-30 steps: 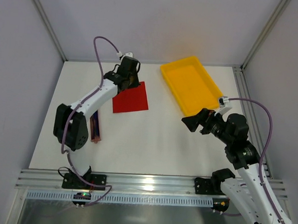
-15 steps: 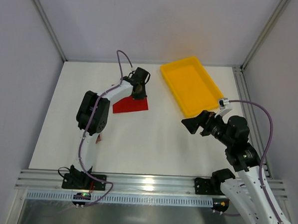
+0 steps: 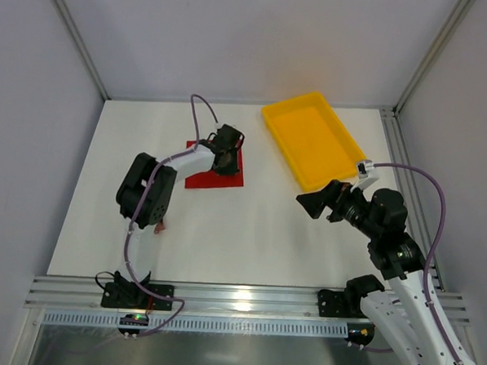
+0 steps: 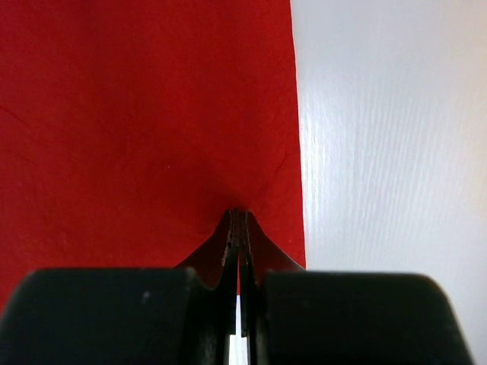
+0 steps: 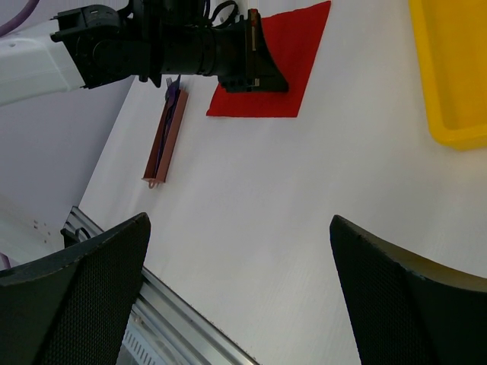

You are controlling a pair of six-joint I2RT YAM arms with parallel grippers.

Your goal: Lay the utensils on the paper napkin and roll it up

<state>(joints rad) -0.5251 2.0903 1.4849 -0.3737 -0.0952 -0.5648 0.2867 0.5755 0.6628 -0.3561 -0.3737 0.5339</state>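
Black fingers of your right gripper (image 3: 311, 202) stand wide apart with nothing between them, hovering over the white table (image 3: 249, 240). To the left, the slender utensils (image 5: 172, 114) lie along a small brownish-red rectangular block (image 5: 160, 152) beside your left arm, apart from the napkin. Farther out, your left gripper (image 4: 237, 217) is closed, its tips pressed onto the thin bright red paper napkin (image 4: 137, 114) near one edge. The paper puckers toward them, though you cannot tell whether any is pinched. Farthest right sits the yellow plastic tray (image 3: 311, 137).

One red napkin (image 3: 209, 181); one yellow tray (image 3: 311, 141); one brownish block (image 5: 162, 144).
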